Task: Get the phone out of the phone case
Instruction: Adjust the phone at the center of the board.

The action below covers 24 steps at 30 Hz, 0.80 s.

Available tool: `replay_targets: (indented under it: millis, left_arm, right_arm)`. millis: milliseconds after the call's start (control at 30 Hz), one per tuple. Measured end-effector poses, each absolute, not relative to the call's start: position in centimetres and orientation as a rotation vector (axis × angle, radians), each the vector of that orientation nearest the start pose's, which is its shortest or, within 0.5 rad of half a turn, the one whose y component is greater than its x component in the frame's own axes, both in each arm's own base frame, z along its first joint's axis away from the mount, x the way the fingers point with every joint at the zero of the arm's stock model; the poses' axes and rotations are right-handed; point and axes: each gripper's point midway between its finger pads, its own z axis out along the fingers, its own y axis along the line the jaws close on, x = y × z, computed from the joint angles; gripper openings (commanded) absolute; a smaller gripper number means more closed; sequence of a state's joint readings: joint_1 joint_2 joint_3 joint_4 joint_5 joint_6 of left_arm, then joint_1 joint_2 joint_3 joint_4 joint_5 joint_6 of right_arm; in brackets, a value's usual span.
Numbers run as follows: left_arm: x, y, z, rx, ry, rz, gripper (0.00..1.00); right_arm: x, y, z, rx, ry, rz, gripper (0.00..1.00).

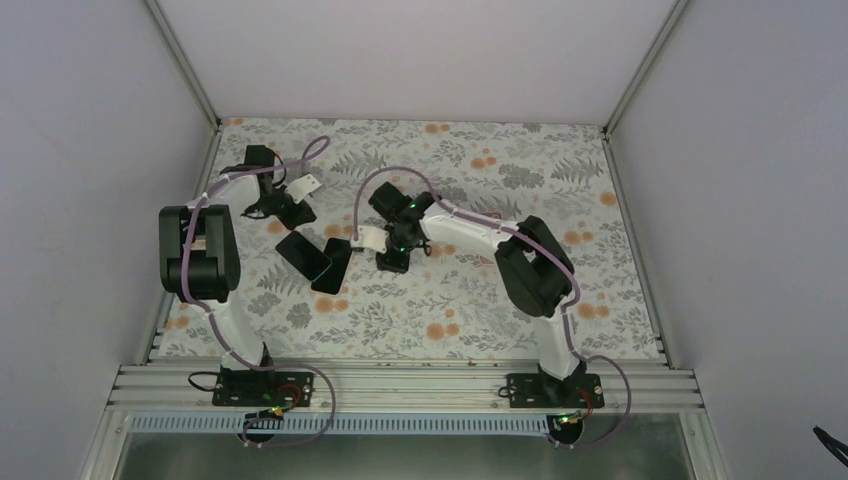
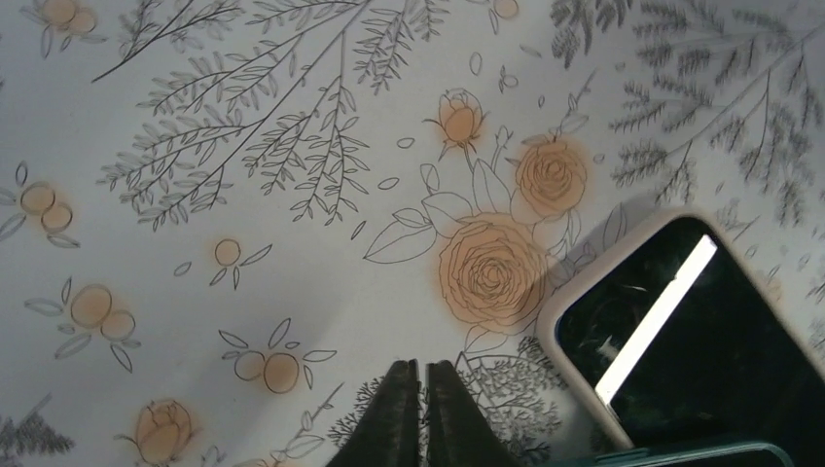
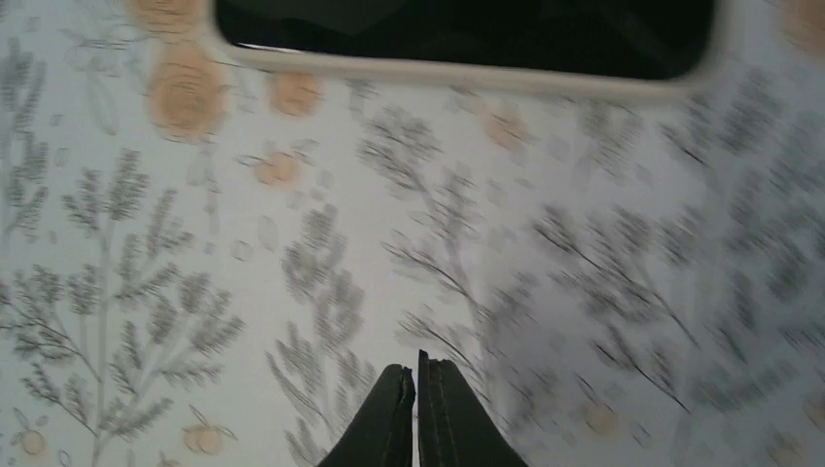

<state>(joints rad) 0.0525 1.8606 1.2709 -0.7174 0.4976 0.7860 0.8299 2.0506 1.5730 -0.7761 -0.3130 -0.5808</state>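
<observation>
Two dark flat slabs lie touching on the floral table, left of centre. One (image 1: 333, 265) has a pale rim round a glossy black face, which I take for the phone case. It shows in the left wrist view (image 2: 681, 331) and along the top of the right wrist view (image 3: 467, 39). The other (image 1: 303, 255) has a teal edge (image 2: 681, 454); I cannot tell for certain which is the phone. My left gripper (image 1: 290, 212) (image 2: 422, 365) is shut and empty, just behind the slabs. My right gripper (image 1: 362, 240) (image 3: 416, 370) is shut and empty, just right of them.
The floral tablecloth (image 1: 480, 310) covers the whole table. Grey walls stand on three sides, with a metal rail (image 1: 400, 385) along the near edge. The right wrist view is blurred.
</observation>
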Motion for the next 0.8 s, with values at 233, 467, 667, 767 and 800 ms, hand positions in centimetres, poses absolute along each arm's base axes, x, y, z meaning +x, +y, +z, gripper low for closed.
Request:
replay_targets:
  millis: [233,467,667,767,800]
  left_arm:
    - [39.8,-6.0,4.4,1.025,2.488,-0.485,0.02]
    - [40.9,-6.3,2.9,1.02,2.502,-0.49,0.02]
    - [41.0,-8.9,1.9,1.075,2.49,-0.509,0.02]
    - [41.3,-10.0,1.9,1.099,2.47,-0.521,0.02]
    - [41.5,-10.2,1.9,1.103,2.467,-0.523,0.02]
  right_arm:
    - [20.3,42.9,5.0,-2.113,1.933,0.575,0.04]
    - [15.3,46.6,4.6,-2.237,1.799,0.633,0.04]
    - [16.3,48.2,2.3,-2.223,1.799,0.578,0.04]
    - [17.0,48.8,1.9,-2.198,1.808,0.551,0.04]
    - [17.3,49.1,2.0,-2.186,1.804,0.542,0.04]
